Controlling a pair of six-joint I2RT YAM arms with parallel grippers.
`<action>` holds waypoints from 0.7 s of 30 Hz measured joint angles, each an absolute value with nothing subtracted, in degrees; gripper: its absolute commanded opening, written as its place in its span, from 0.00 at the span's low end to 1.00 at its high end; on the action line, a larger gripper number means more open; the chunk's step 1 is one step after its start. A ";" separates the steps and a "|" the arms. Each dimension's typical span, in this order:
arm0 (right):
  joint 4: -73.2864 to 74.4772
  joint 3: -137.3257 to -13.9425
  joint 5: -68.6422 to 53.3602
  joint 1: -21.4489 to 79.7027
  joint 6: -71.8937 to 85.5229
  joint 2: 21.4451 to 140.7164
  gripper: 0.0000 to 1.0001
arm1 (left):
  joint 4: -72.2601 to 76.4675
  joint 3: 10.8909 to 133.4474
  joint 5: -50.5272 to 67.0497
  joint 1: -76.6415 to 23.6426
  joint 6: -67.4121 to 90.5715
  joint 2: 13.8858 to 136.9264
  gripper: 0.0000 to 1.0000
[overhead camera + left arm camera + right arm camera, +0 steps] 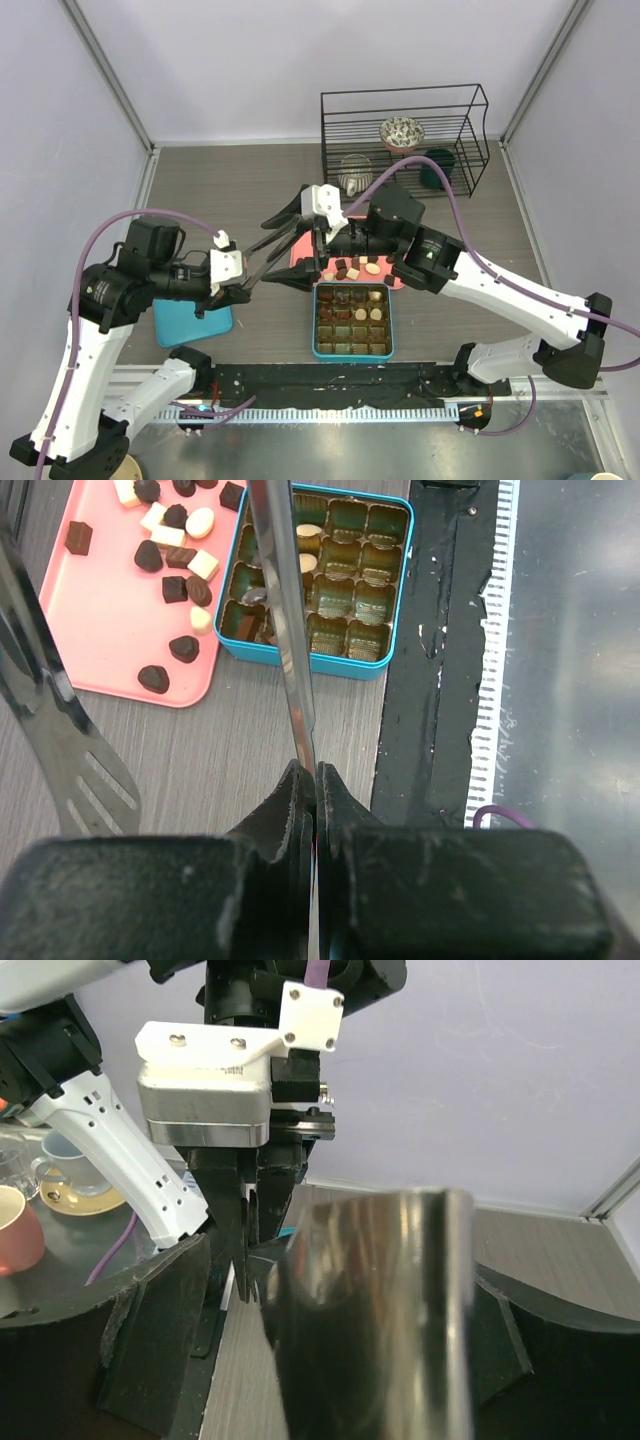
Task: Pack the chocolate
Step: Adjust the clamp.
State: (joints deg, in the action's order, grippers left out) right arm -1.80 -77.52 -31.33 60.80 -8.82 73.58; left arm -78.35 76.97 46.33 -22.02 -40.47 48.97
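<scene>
Left wrist view: left tool (315,780) pinches a thin steel strip (283,610) — right wrist view: right tool (330,1300) spread around a mirror-bright flat blade (380,1340).

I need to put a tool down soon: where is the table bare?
Bare table at the back left, between the wall and wire rack; another patch between rack and right arm. Crowded around pink tray, teal box and tongs.

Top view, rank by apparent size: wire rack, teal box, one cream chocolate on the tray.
1. Wire rack
2. Teal box
3. Cream chocolate, by far the smallest
</scene>
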 measured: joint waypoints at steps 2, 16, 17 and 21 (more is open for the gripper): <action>-1.67 -77.54 -31.75 60.80 -8.80 74.26 0.88 | -78.35 76.97 46.33 -22.11 -40.42 48.95 0.00; -2.50 -78.30 -32.40 60.80 -8.71 76.12 0.77 | -78.30 77.69 46.30 -22.28 -39.27 48.93 0.00; -3.31 -78.30 -32.40 60.80 -8.54 76.14 0.76 | -78.30 77.84 46.30 -22.28 -39.22 48.97 0.00; -6.04 -78.22 -32.58 60.80 -7.66 76.14 0.73 | -78.30 77.97 46.24 -22.31 -38.98 49.12 0.00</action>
State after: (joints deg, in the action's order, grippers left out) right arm -6.04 -78.22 -32.58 60.80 -7.66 76.14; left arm -78.30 77.97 46.24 -22.31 -38.98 49.12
